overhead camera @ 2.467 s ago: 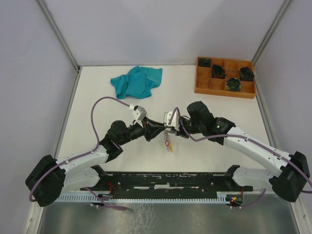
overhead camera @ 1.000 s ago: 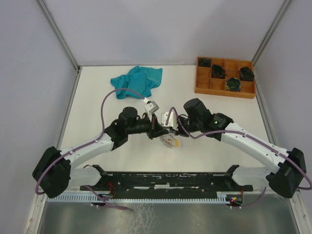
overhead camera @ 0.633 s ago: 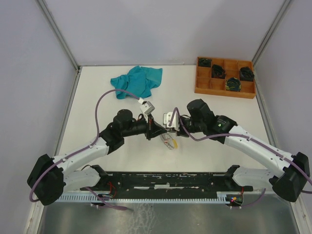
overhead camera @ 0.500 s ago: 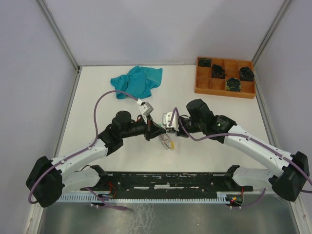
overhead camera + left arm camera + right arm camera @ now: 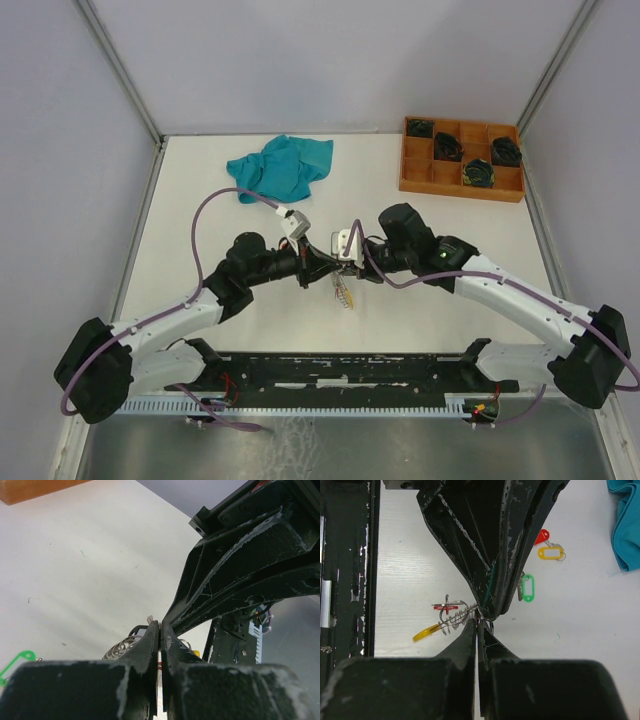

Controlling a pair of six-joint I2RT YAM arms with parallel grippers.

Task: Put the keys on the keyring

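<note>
Both grippers meet over the middle of the table, tip to tip. My left gripper [image 5: 328, 266] [image 5: 160, 630] is shut on the thin wire of the keyring [image 5: 470, 611]. My right gripper [image 5: 347, 266] [image 5: 480, 621] is shut on the same wire right beside it. The keyring's yellow sleeve [image 5: 426, 632] hangs to one side. Small key rings and a red tag [image 5: 445, 607] are threaded on the wire. The bundle [image 5: 345, 290] dangles under the fingertips. Three loose keys lie on the table: green tag [image 5: 527, 587], orange-yellow tag [image 5: 551, 553], red tag [image 5: 541, 536].
A teal cloth [image 5: 280, 167] lies at the back left. At the back right stands an orange compartment tray [image 5: 425, 178] holding dark coiled bundles. The black base rail [image 5: 340, 370] runs along the near edge.
My left gripper has barely moved, with the right gripper shifting slightly. The hanging bundle moved with them; the left grip closed and the right stayed shut.
</note>
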